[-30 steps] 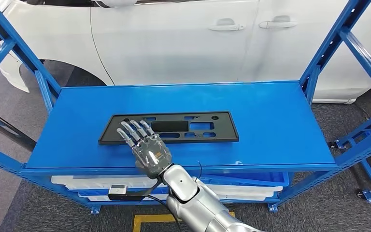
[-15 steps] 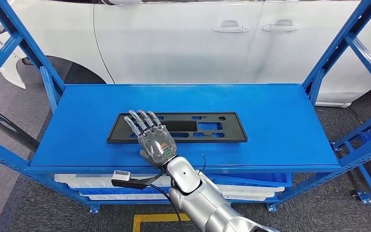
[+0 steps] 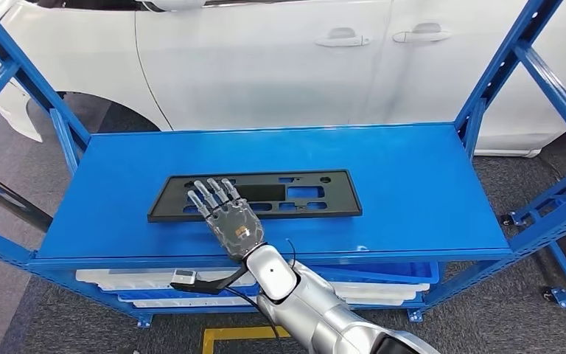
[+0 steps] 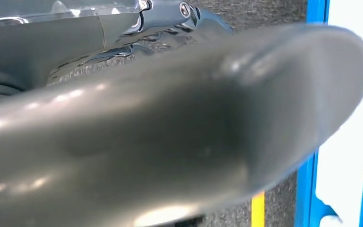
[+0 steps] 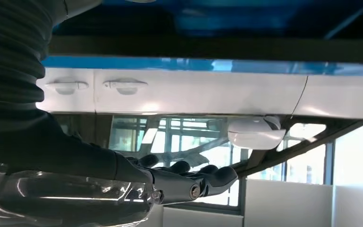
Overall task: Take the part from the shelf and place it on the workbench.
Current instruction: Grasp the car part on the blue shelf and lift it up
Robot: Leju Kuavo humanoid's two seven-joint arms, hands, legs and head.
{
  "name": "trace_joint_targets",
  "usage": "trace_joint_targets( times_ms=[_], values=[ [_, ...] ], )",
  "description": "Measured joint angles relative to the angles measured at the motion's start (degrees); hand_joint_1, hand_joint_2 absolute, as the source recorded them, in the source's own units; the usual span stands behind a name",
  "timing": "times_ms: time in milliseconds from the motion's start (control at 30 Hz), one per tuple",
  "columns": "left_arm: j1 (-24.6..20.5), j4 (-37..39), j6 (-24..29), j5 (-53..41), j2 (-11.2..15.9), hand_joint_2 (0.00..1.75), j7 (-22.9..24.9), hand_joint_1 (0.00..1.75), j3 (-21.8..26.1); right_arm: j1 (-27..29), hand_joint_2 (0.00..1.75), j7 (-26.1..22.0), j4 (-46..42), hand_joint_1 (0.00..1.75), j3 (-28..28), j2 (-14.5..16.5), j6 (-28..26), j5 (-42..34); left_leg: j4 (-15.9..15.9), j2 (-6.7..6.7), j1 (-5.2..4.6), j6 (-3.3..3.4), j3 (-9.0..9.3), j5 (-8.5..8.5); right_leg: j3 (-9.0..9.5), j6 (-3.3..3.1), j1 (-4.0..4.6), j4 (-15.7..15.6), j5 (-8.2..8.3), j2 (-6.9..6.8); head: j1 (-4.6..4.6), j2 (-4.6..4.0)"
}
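Under the right hand point(image 3: 234, 221), open with fingers spread, the flat black slotted plastic panel point(image 3: 287, 195) could slide away ungripped.

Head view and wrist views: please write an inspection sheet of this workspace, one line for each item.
Surface: blue shelf top, flat.
Job's things: black part lies flat on the shelf, long side across.
Clutter: white trays on the lower level.
Hands: right hand over the part's left half, fingers spread, holding nothing; left hand blurred, state unclear.
Cables: black cable at the right wrist, with a small white box.
Surroundings: white car behind the shelf, grey carpet floor.
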Motion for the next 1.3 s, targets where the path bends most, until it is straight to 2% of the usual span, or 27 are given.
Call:
trace_joint_targets(
  times_ms=[33, 67, 100, 133, 200, 233, 300, 400, 467, 533, 567, 600, 633, 700, 733, 767, 867, 933, 967, 1033, 1067, 1100, 1133, 1167, 1233, 1267, 1300],
  values=[
    [0.0, 0.0, 0.0, -0.1, 0.0, 0.0, 0.0, 0.0, 0.1, -0.1, 1.75, 0.3, 0.8, 0.0, 0.9, 0.0, 0.0, 0.0, 3.9, 0.0, 0.04, -0.14, -1.83, -1.46, 0.0, -0.06, 0.07, 0.0, -0.03, 0.0, 0.01, 0.0],
    [0.0, 0.0, 0.1, -0.2, 0.0, 0.0, 0.1, 0.0, 0.3, -0.1, 1.75, 0.6, 1.6, 0.0, 1.8, 0.0, 0.0, 0.0, 6.4, 0.0, 0.05, -0.21, -3.08, -2.0, 0.01, -0.09, 0.12, 0.0, -0.05, 0.01, 0.02, 0.0],
    [0.0, 0.0, 0.1, -0.3, 0.0, 0.0, 0.1, 0.0, 0.4, -0.2, 1.75, 0.9, 2.2, 0.0, 2.5, 0.0, 0.0, 0.0, 6.7, 0.0, 0.05, -0.21, -3.36, -1.4, 0.05, -0.08, 0.14, 0.0, -0.08, 0.05, 0.01, 0.01],
    [-0.1, 0.0, 0.1, -0.4, 0.0, 0.0, 0.2, 0.0, 0.5, -0.3, 1.75, 1.1, 2.7, 0.0, 3.2, 0.0, 0.0, 0.0, 4.6, 0.0, 0.05, -0.14, -2.47, 0.28, 0.14, -0.04, 0.15, 0.1, -0.12, 0.11, 0.01, 0.01],
    [-0.3, 0.0, 0.2, -0.5, 0.0, 0.0, 0.2, 0.0, 0.7, -0.6, 1.75, 1.3, 3.4, 0.0, 4.5, 0.0, 0.0, 0.0, -3.4, -0.01, -0.01, 0.21, 1.31, 4.33, 0.4, 0.2, 0.23, 0.1, -0.28, 0.2, 0.02, 0.01],
    [-0.4, 0.0, 0.3, -0.6, 0.0, 0.0, 0.2, 0.0, 0.7, -0.9, 1.75, 1.4, 3.7, 0.0, 5.1, 0.0, 0.0, 0.0, -6.8, -0.06, -0.12, 0.48, 2.91, 5.47, 0.43, 0.41, 0.33, 0.2, -0.36, 0.23, 0.03, 0.01],
    [-0.6, 0.0, 0.4, -0.6, 0.0, 0.0, 0.2, 0.0, 0.8, -1.2, 1.75, 1.5, 4.4, 0.0, 6.0, 0.0, 0.0, -0.1, -9.6, -0.16, -0.41, 1.08, 4.11, 5.79, 0.28, 0.96, 0.47, 0.2, -0.38, 0.23, 0.07, 0.01],
    [-0.7, 0.0, 0.5, -0.6, 0.0, 0.0, 0.1, 0.0, 0.8, -1.5, 1.75, 1.7, 5.2, 0.0, 7.1, 0.0, 0.0, -1.0, -10.1, -0.13, -0.25, 2.13, 4.11, 6.07, -0.04, 1.9, 0.4, 0.8, -0.87, 0.18, 0.09, 0.01],
    [-0.8, 0.0, 0.5, -0.6, 0.0, 0.0, 0.1, 0.0, 0.8, -1.8, 1.75, 1.8, 5.7, 0.0, 7.9, 0.0, 0.2, -2.5, -10.4, -0.03, 0.01, 2.74, 4.22, 6.31, -2.11, 2.43, 0.36, 5.3, -3.6, 0.14, 0.21, 0.01],
    [-0.9, 0.0, 0.5, -0.7, 0.0, 0.0, 0.0, 0.0, 0.8, -2.0, 1.75, 2.2, 6.1, 0.0, 8.8, -0.1, 0.4, -4.3, -10.4, 0.04, -0.06, 2.97, 4.16, 6.3, -6.03, 2.75, 0.23, 13.4, -7.26, 0.14, 0.27, 0.01],
    [-1.0, 0.0, 0.5, -0.8, 0.0, 0.0, -0.1, 0.0, 0.8, -2.0, 1.75, 2.5, 6.3, 0.0, 9.4, -0.1, 0.5, -5.2, -10.4, 0.06, -0.08, 3.0, 4.17, 6.28, -7.55, 2.84, 0.15, 16.5, -8.1, 0.14, 0.27, 0.01],
    [-1.0, 0.0, 0.5, -0.9, 0.0, 0.0, -0.2, 0.0, 0.8, -2.2, 1.75, 2.8, 6.5, 0.0, 10.1, -0.1, 0.7, -6.4, -10.4, 0.05, -0.1, 3.01, 4.2, 6.26, -8.11, 2.85, 0.09, 17.5, -7.82, 0.13, 0.27, 0.01],
    [-1.0, 0.0, 0.5, -1.1, 0.0, 0.0, -0.2, 0.0, 0.8, -2.4, 1.75, 3.3, 6.6, 0.0, 10.8, -0.1, 0.8, -7.5, -10.3, 0.02, -0.1, 2.98, 4.28, 6.22, -7.45, 2.76, 0.04, 15.9, -6.41, 0.13, 0.27, 0.01],
    [-1.2, 0.0, 0.4, -1.4, 0.0, 0.0, -0.3, 0.0, 0.8, -3.2, 1.75, 4.0, 6.8, 0.0, 12.4, -0.1, 0.9, -9.6, -10.2, -0.05, -0.12, 2.78, 4.43, 6.08, -3.69, 2.29, 0.07, 8.0, -2.31, 0.11, 0.28, 0.01],
    [-1.3, 0.0, 0.4, -1.6, -0.1, 0.0, -0.3, 0.0, 0.8, -3.7, 1.75, 4.1, 6.9, 0.0, 13.1, -0.1, 1.0, -10.3, -10.0, -0.09, -0.25, 2.56, 4.4, 5.94, -1.94, 2.01, 0.16, 4.2, -0.91, 0.09, 0.26, 0.01],
    [-1.4, 0.0, 0.4, -1.7, -0.1, 0.0, -0.3, 0.0, 0.8, -4.1, 1.75, 4.2, 7.1, 0.0, 13.7, -0.1, 1.0, -11.0, -9.9, -0.1, -0.35, 2.3, 4.32, 5.84, -0.85, 1.74, 0.26, 1.7, -0.19, 0.1, 0.23, 0.01],
    [-1.5, 0.0, 0.5, -1.8, -0.1, 0.0, -0.3, 0.0, 0.9, -4.9, 1.75, 4.7, 7.4, 0.0, 14.9, 0.0, 0.9, -12.9, -9.8, -0.07, -0.33, 1.27, 4.19, 5.69, -0.4, 0.95, 0.46, 0.4, 0.05, 0.19, 0.21, 0.01],
    [-1.6, 0.0, 0.6, -1.9, -0.2, 0.0, -0.3, 0.0, 0.9, -5.4, 1.75, 5.0, 7.5, 0.0, 15.5, 0.0, 0.9, -14.1, -8.4, -0.05, -0.18, 0.64, 3.63, 4.54, -0.24, 0.38, 0.21, 0.0, 0.27, 0.15, 0.14, 0.01],
    [-1.6, 0.0, 0.6, -2.0, -0.2, 0.0, -0.3, 0.0, 0.9, -5.7, 1.75, 5.0, 7.6, 0.0, 15.9, 0.0, 0.9, -14.7, -6.0, -0.04, -0.11, 0.37, 2.6, 3.1, -0.16, 0.18, 0.06, -0.1, 0.36, 0.11, 0.08, 0.01],
    [-1.6, 0.0, 0.7, -2.2, -0.2, 0.0, -0.3, 0.0, 1.0, -6.1, 1.75, 5.1, 7.8, 0.0, 16.5, 0.0, 0.9, -15.7, 1.6, -0.04, 0.02, -0.08, -0.84, -0.53, -0.16, -0.02, 0.12, -0.1, 0.32, 0.08, -0.02, 0.01],
    [-1.6, 0.0, 0.7, -2.2, -0.2, 0.0, -0.3, 0.0, 1.0, -6.2, 1.75, 5.2, 7.9, 0.0, 16.8, 0.0, 0.9, -16.2, 5.1, -0.04, 0.07, -0.24, -2.49, -1.65, -0.15, -0.06, 0.16, -0.1, 0.3, 0.08, -0.01, 0.01],
    [-1.6, 0.0, 0.7, -2.2, -0.1, 0.0, -0.4, 0.0, 1.1, -6.2, 1.75, 5.3, 8.1, 0.0, 17.1, 0.0, 1.0, -16.5, 6.7, -0.03, 0.08, -0.33, -3.36, -1.72, -0.13, -0.08, 0.19, -0.1, 0.28, 0.1, -0.02, 0.01],
    [-1.6, 0.0, 0.7, -2.2, -0.1, 0.0, -0.4, 0.0, 1.2, -6.3, 1.75, 5.4, 8.2, 0.0, 17.4, 0.0, 1.1, -16.7, 6.1, -0.03, 0.09, -0.33, -3.14, -0.66, -0.09, -0.07, 0.19, -0.1, 0.26, 0.14, -0.02, 0.01],
    [-1.6, 0.0, 0.7, -2.2, -0.1, 0.0, -0.5, 0.0, 1.2, -6.4, 1.75, 5.5, 8.3, 0.0, 17.6, 0.0, 1.2, -16.9, 3.1, -0.03, 0.09, -0.25, -1.81, 1.36, 0.0, -0.02, 0.19, 0.0, 0.21, 0.19, -0.02, 0.01],
    [-1.7, 0.0, 0.7, -2.3, -0.1, 0.0, -0.6, 0.0, 1.4, -6.8, 1.75, 6.0, 8.5, 0.0, 18.3, 0.0, 1.8, -17.4, -5.3, -0.02, -0.03, 0.17, 2.01, 5.03, 0.12, 0.25, 0.31, 0.1, 0.05, 0.26, -0.01, 0.0],
    [-1.8, 0.0, 0.7, -2.5, -0.1, 0.0, -0.7, 0.0, 1.5, -7.0, 1.75, 6.3, 8.6, 0.0, 18.6, 0.0, 2.1, -17.7, -8.2, -0.06, -0.15, 0.5, 3.32, 5.93, 0.07, 0.49, 0.41, 0.1, 0.04, 0.28, 0.02, 0.0],
    [-1.8, 0.0, 0.7, -2.6, -0.1, 0.0, -0.8, 0.0, 1.6, -7.2, 1.75, 6.6, 8.7, 0.0, 18.9, 0.0, 2.6, -18.0, -9.6, -0.1, -0.29, 0.83, 3.91, 6.1, -0.03, 0.76, 0.49, 0.2, 0.05, 0.29, 0.03, 0.0]
  ],
)
